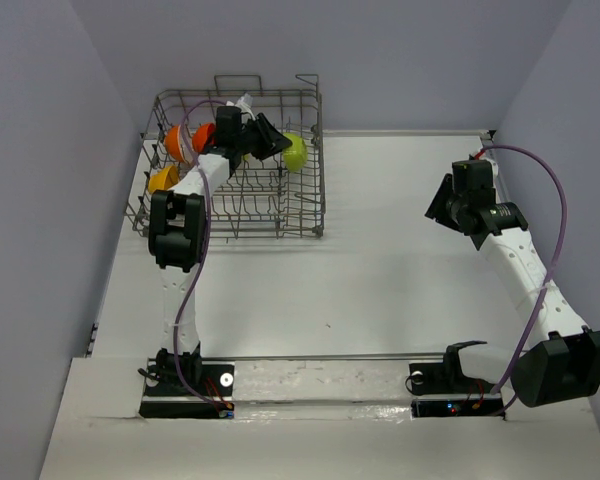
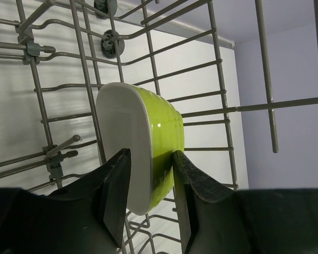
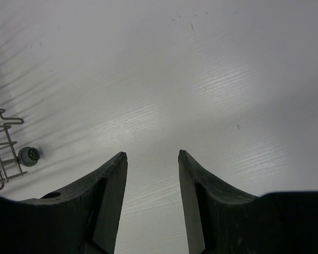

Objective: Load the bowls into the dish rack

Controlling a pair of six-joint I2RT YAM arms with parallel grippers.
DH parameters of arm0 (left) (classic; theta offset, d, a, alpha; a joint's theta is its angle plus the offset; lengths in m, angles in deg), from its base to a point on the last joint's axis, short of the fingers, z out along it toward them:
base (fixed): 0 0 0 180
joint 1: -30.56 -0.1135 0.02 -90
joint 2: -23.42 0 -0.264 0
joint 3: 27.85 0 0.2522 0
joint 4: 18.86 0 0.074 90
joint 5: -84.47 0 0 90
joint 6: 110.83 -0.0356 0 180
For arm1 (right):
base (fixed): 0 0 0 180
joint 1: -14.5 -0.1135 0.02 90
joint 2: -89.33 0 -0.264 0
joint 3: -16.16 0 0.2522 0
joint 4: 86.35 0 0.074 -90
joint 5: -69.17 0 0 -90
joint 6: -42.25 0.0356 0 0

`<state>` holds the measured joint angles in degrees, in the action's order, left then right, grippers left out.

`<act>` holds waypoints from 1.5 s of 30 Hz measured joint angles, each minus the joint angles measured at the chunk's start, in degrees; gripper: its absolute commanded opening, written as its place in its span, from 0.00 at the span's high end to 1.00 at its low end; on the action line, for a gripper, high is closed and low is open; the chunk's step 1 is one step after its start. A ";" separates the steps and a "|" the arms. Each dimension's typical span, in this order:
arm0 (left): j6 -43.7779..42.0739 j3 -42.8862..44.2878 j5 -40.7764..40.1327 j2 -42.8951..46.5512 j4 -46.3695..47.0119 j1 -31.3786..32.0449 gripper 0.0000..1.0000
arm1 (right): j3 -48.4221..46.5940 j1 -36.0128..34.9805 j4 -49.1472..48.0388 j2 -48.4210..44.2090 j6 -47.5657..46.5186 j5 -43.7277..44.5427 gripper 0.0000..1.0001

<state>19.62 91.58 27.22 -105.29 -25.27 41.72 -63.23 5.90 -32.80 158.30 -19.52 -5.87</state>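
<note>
The lime green bowl (image 1: 295, 152) stands on edge among the tines at the far right of the grey wire dish rack (image 1: 302, 215). In the left wrist view the bowl (image 2: 164, 137) shows its white inside to the left. My left gripper (image 2: 151, 153) straddles its lower rim, one finger inside and one against the green outside, with the jaws wider than the wall. From above, the left gripper (image 1: 276, 140) reaches over the rack. An orange bowl (image 1: 173, 142), a red-orange bowl (image 1: 202, 134) and a yellow-orange bowl (image 1: 163, 180) sit at the rack's left end. My right gripper (image 1: 435, 205) hangs open and empty.
The rack wires (image 2: 222, 111) surround my left fingers on all sides. The right wrist view shows bare white table (image 3: 212, 79) under my right gripper (image 3: 152, 153) and a rack corner with a small wheel (image 3: 29, 155) at the left edge. Walls close in the back and both sides.
</note>
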 measured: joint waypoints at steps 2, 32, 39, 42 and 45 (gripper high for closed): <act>-0.20 0.13 -0.02 0.00 -0.35 0.02 0.54 | 0.00 0.00 0.00 0.00 0.00 -0.02 0.50; -0.98 0.55 -4.04 0.00 -1.92 -0.04 0.44 | 0.00 0.00 -0.39 0.00 -0.02 -0.46 0.50; -1.62 0.98 -5.05 0.00 -2.64 -0.13 0.44 | 0.00 0.00 -0.39 0.00 -0.04 -0.48 0.50; -1.70 1.01 -5.29 0.00 -2.75 -0.20 0.43 | 0.00 0.00 -0.39 0.00 -0.04 -0.48 0.50; -1.95 1.20 -5.57 0.00 -3.26 -0.31 0.43 | 0.00 0.00 -0.39 0.00 -0.04 -0.48 0.50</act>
<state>17.67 92.78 21.65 -105.29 -28.53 41.42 -63.23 5.90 -33.19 158.30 -19.57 -6.35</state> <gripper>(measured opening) 0.568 0.493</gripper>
